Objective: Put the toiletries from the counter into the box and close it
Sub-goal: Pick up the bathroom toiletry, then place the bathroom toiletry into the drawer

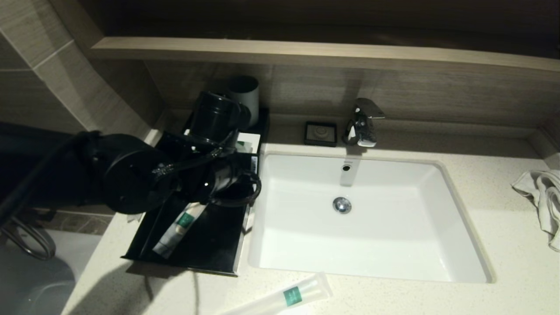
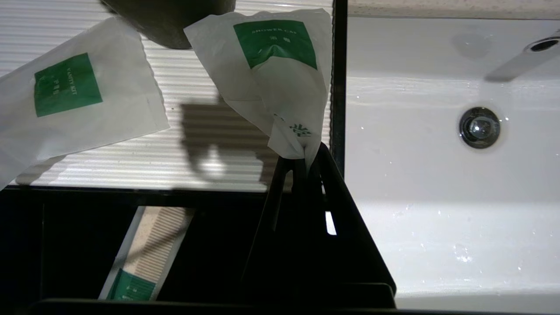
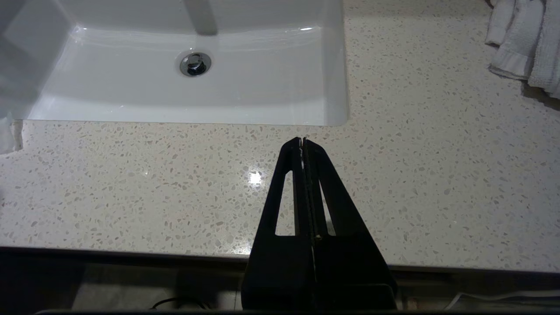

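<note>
Two packets on the box: left gripper pinches the shower-cap packet beside the vanity packet; right gripper shut, idle.

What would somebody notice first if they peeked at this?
The big black left arm over the box beside the basin; its left gripper is shut on a corner of a shower cap packet above the box's white panel. Another packet lies on that panel, a comb packet is in the drawer, and a tube waits on the counter in front of the basin. The right gripper hangs shut over bare counter.
</note>
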Motion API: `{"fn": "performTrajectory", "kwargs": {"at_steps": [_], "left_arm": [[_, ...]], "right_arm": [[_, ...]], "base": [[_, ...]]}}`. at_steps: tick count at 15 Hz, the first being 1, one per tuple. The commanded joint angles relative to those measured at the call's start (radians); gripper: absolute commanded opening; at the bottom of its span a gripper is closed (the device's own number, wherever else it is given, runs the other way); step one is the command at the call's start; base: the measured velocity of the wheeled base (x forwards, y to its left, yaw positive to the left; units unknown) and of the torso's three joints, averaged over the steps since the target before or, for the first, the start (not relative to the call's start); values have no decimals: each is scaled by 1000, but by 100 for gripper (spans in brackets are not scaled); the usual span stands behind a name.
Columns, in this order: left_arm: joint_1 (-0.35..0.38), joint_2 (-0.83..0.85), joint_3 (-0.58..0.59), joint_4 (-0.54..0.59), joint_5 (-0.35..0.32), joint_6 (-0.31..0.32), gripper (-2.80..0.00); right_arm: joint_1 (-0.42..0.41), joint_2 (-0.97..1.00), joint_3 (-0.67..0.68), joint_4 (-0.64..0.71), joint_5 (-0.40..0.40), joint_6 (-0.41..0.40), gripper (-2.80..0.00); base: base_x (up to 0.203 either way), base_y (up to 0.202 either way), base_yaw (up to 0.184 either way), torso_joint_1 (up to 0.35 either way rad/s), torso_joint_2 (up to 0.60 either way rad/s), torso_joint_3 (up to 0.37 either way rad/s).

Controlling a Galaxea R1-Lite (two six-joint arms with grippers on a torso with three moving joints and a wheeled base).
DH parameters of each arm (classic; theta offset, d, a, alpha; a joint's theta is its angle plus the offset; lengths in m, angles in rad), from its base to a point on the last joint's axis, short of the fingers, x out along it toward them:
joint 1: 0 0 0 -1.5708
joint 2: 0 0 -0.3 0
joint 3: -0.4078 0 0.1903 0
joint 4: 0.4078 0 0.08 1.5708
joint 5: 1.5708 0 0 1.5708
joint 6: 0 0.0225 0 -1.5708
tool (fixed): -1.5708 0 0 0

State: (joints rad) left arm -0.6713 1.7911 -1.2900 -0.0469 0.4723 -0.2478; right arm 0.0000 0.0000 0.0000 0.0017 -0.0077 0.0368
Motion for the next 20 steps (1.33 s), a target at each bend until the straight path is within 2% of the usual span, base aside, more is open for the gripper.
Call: {"fn": "performTrajectory", "kwargs": {"at_steps": [1, 4, 12, 16, 20], "left_arm": [[-14, -79, 28, 12, 3, -2, -280], [-38, -175, 121, 45, 3, -4, -280], [-70, -460, 496, 44, -6, 19, -280], [-108, -494, 635, -35, -11, 16, -280], [-137, -463, 709, -110, -31, -6, -280]], "right_arm": [[0, 2, 0, 0, 0, 0, -280], [0, 2, 0, 0, 0, 2, -280], [0, 2, 0, 0, 0, 0, -280], [0, 0, 0, -1, 0, 0, -280], [0, 1, 0, 0, 0, 0, -280]], "base": [[0, 0, 0, 0, 0, 0], [0, 0, 0, 0, 0, 0], [0, 0, 0, 0, 0, 0], [0, 0, 0, 0, 0, 0], [0, 0, 0, 0, 0, 0]]}}
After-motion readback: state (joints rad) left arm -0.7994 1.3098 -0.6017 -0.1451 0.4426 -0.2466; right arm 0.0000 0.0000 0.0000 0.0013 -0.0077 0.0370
